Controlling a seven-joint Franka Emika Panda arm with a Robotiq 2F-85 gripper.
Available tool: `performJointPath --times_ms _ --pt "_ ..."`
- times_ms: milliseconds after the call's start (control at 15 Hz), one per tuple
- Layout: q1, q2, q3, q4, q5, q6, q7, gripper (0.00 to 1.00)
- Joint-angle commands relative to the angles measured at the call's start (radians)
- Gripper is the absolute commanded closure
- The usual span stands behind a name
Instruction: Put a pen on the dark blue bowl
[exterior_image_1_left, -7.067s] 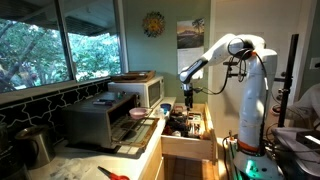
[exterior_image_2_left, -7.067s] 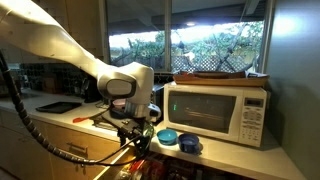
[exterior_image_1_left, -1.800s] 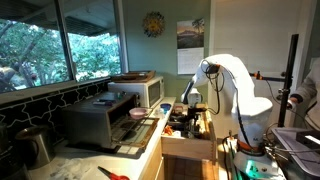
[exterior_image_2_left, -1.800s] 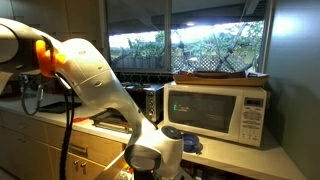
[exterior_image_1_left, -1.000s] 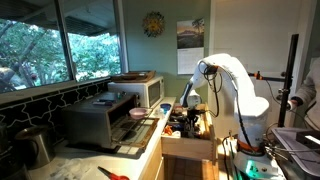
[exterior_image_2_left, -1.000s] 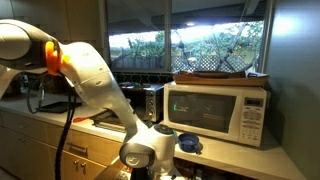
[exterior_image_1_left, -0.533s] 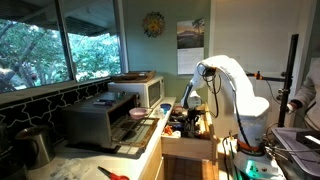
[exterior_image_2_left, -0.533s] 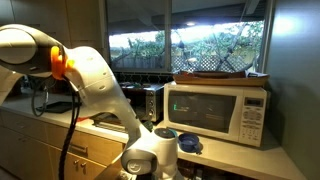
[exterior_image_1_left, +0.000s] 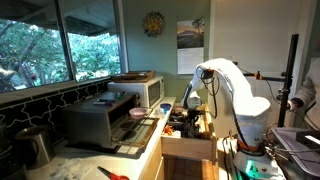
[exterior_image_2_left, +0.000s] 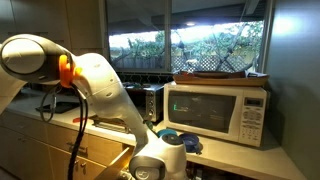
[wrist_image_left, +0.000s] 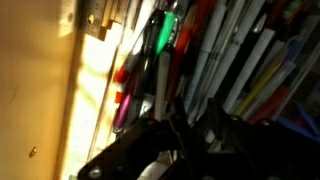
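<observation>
Pens (wrist_image_left: 212, 62) just below end effector (wrist_image_left: 178, 142)

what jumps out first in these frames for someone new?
The white arm bends down over an open wooden drawer at the end of the counter. The wrist view is filled with a dense jumble of pens and markers, a green marker standing out, with the dark end effector right above them. In an exterior view a white microwave sits under the window.
</observation>
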Motion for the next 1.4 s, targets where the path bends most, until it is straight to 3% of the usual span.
performJointPath --times_ms 0,667,733,933,1067,1333 --pt "-0.013 0.002 0.029 0.004 0.034 0.033 -0.006 0.67" --pt "0.112 -0.036 0.036 -0.117 0.042 0.101 0.117 0.71" --pt "0.128 -0.041 0.03 -0.132 0.038 0.112 0.134 0.89" --pt "0.189 -0.078 0.01 -0.185 0.026 0.127 0.194 1.0" --pt "0.132 -0.049 -0.024 -0.126 0.0 0.117 0.131 0.98" --pt "0.129 -0.074 -0.138 -0.125 -0.083 0.105 0.102 0.97"
